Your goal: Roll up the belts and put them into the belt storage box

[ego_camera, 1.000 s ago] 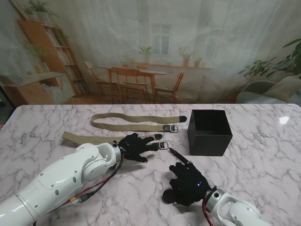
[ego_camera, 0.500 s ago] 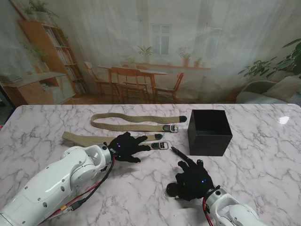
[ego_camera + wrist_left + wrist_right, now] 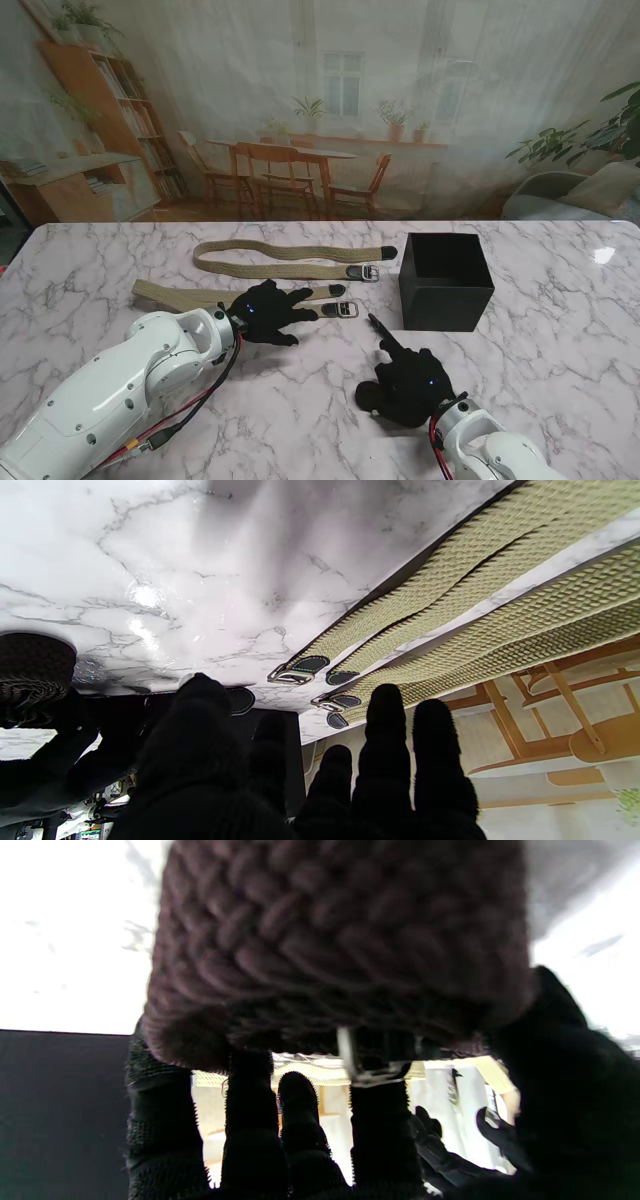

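Staged home: marble table [image 3: 560, 330] before printed dining-room backdrop [image 3: 320, 110].

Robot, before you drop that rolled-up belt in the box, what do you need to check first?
1. Right hand holds the dark rolled belt: ok.
2. Roll staying tight: cannot tell, a loose tail sticks out toward the tan belts.
3. Box open on top, upright: ok.
4. Box has room inside: cannot tell, its inside is too dark.
5. Roll is over the box: not ok, the box is farther from me.
6. Left hand clear of the path: ok, it hovers left, above the tan belts.
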`<state>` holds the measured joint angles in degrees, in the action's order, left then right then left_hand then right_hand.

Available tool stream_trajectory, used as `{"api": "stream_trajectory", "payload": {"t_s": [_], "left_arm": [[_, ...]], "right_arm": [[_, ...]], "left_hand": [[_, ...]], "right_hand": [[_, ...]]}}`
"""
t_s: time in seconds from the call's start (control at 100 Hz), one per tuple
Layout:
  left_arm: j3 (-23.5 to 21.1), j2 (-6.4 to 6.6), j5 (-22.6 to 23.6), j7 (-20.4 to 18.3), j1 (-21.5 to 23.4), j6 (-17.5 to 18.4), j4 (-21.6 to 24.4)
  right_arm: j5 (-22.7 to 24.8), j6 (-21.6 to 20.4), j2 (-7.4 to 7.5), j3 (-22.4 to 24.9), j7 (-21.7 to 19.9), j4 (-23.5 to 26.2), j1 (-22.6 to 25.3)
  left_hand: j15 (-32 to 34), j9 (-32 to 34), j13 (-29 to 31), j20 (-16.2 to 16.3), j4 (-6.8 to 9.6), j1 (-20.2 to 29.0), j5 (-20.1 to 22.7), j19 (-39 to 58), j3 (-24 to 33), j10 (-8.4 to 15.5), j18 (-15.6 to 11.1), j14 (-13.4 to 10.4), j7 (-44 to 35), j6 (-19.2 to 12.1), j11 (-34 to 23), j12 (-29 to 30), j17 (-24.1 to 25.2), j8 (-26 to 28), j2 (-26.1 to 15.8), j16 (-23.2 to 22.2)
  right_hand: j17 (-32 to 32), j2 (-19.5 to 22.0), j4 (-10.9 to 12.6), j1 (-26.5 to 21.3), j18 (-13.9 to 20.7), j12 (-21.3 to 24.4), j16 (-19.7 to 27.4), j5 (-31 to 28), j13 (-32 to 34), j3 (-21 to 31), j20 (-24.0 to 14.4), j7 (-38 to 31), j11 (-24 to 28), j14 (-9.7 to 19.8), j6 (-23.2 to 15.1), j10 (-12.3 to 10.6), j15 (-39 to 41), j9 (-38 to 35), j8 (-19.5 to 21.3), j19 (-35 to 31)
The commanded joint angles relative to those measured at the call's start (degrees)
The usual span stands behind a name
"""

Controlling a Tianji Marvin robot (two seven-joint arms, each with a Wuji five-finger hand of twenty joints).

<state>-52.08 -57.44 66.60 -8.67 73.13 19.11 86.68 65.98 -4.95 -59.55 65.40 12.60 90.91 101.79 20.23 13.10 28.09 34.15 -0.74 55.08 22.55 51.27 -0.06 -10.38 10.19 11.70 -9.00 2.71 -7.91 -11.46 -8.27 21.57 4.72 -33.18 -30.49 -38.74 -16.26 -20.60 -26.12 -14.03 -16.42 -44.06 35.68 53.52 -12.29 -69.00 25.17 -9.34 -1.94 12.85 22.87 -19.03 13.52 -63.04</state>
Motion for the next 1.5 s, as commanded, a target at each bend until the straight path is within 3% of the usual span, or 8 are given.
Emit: {"api": "stream_trajectory", "payload": {"t_s": [0.0, 0.11, 0.2, 0.51, 0.78, 1.19, 1.35, 1.49], "left_arm": [[0.2, 0.07, 0.0, -0.9, -0.1, 0.0, 0.4], [0.5, -0.01, -0.3, -0.8, -0.3, -0.2, 0.2], [1.2, -0.09, -0.8, -0.6, -0.8, -0.4, -0.1], [3.5, -0.36, -2.4, -0.2, -2.5, -1.0, -1.1], [4.2, -0.51, -3.0, 0.2, -3.5, -1.1, -1.7], [13.7, -1.5, -9.6, 0.1, -10.8, -2.4, -7.1], [18.2, -1.89, -12.4, -0.5, -13.8, -2.6, -9.5], [20.8, -2.11, -13.5, -0.4, -15.2, -3.1, -10.8]], "right_arm": [[1.5, -2.9, 0.46, -0.3, 0.2, -2.7, -0.4], [2.1, -7.1, 0.86, -0.7, 0.9, -3.9, -1.6], [1.6, -10.3, 1.05, -1.2, 0.5, -4.7, -2.5], [-0.3, -19.2, 1.21, -3.5, 1.8, -7.5, -5.6], [0.4, -25.0, 1.52, -4.2, 2.9, -8.5, -7.5], [-1.2, -28.3, 1.42, -7.3, 2.0, -9.8, -10.6], [-1.4, -28.3, 1.37, -7.7, 2.2, -9.9, -10.9], [-1.2, -28.1, 1.38, -7.4, 2.3, -9.5, -10.5]], "left_hand": [[-1.4, 0.7, -0.7, 0.7, 0.27, -1.0, 1.1, -1.0, -0.8, -0.5, 1.4, 0.7, -0.4, 1.1, 1.0, -0.6, 0.6, 0.8, -1.5, 0.6], [-1.4, 0.8, -0.7, 0.8, 0.27, -1.0, 0.7, -0.9, -0.8, -0.5, 1.5, 0.7, -0.2, 1.1, 1.1, -0.6, 0.6, 0.8, -1.5, 0.6], [-1.4, 0.8, -0.6, 0.8, 0.28, -0.9, 0.0, -1.0, -0.8, -0.5, 1.5, 0.6, 0.2, 1.2, 1.1, -0.6, 0.6, 0.7, -1.4, 0.6], [-1.4, 0.8, -0.6, 0.8, 0.31, -1.0, -0.6, -1.0, -0.8, -0.4, 1.5, 0.7, 0.6, 1.2, 1.0, -0.7, 0.5, 0.5, -1.2, 0.6], [-1.6, 1.0, -0.3, 0.8, 0.29, -1.2, -0.6, -1.3, -0.8, -0.4, 1.6, -0.3, 0.7, 1.1, 1.0, -0.7, 0.6, 0.4, -1.0, 0.7], [-2.6, 0.5, 0.6, 0.4, 0.65, 1.5, -4.7, -2.2, 0.1, 0.5, 1.5, -1.3, 4.9, -2.7, 0.4, -0.6, 0.5, -3.0, 1.3, 1.5], [-2.8, 1.0, 0.6, 0.2, 0.63, 3.2, -1.1, -2.7, 0.2, 0.9, 1.5, -1.7, 0.5, -6.5, -0.6, -0.7, 0.6, -1.0, 1.8, 1.6], [-2.7, 1.1, 0.6, 0.3, 0.77, 3.8, 1.9, -2.6, 0.4, 1.0, 1.5, -1.8, -4.3, -7.5, -1.0, -1.0, 0.5, 2.6, 2.9, 1.4]], "right_hand": [[-3.1, 1.8, 1.5, -9.7, 8.0, -0.9, -2.1, -3.8, 2.0, 6.5, -1.9, -5.6, 1.8, 1.0, -4.8, 0.6, 4.5, 1.8, 0.2, -3.9], [-6.0, 0.3, 0.9, -9.9, 17.1, -1.4, -3.8, -4.3, 5.3, 7.9, -3.3, -6.2, 3.2, 3.4, -4.0, 1.0, 7.9, 1.5, -0.6, -6.5], [-7.8, -0.9, 0.5, -10.5, 21.5, -1.8, -4.2, -4.8, 7.3, 8.9, -3.9, -6.5, 4.1, 4.6, -2.9, 1.0, 9.0, 1.0, -1.1, -7.5], [-14.6, -4.5, -0.1, -12.1, 29.9, -3.0, -4.9, -6.6, 13.5, 11.4, -4.8, -6.9, 6.9, 8.2, 0.1, -0.6, 10.7, -2.5, -2.7, -9.6], [-15.7, -4.8, 0.0, -12.9, 30.7, -3.3, -4.9, -7.4, 15.2, 11.1, -5.0, -6.7, 7.6, 9.1, 0.7, -2.0, 10.3, -4.0, -3.2, -9.4], [-14.9, -4.7, 0.0, -12.8, 29.5, -3.2, -4.8, -7.6, 14.9, 11.1, -5.1, -6.6, 7.3, 8.8, 0.2, -2.4, 9.0, -4.8, -3.4, -8.6], [-14.6, -4.6, 0.0, -12.6, 29.0, -3.2, -4.9, -7.6, 14.9, 11.1, -5.1, -6.7, 7.2, 8.8, 0.1, -2.6, 8.8, -5.0, -3.4, -8.4], [-13.9, -4.5, -0.1, -12.3, 28.3, -3.2, -4.9, -7.5, 14.5, 11.1, -5.1, -6.7, 7.0, 8.7, -0.2, -2.5, 8.5, -5.0, -3.3, -8.0]]}}
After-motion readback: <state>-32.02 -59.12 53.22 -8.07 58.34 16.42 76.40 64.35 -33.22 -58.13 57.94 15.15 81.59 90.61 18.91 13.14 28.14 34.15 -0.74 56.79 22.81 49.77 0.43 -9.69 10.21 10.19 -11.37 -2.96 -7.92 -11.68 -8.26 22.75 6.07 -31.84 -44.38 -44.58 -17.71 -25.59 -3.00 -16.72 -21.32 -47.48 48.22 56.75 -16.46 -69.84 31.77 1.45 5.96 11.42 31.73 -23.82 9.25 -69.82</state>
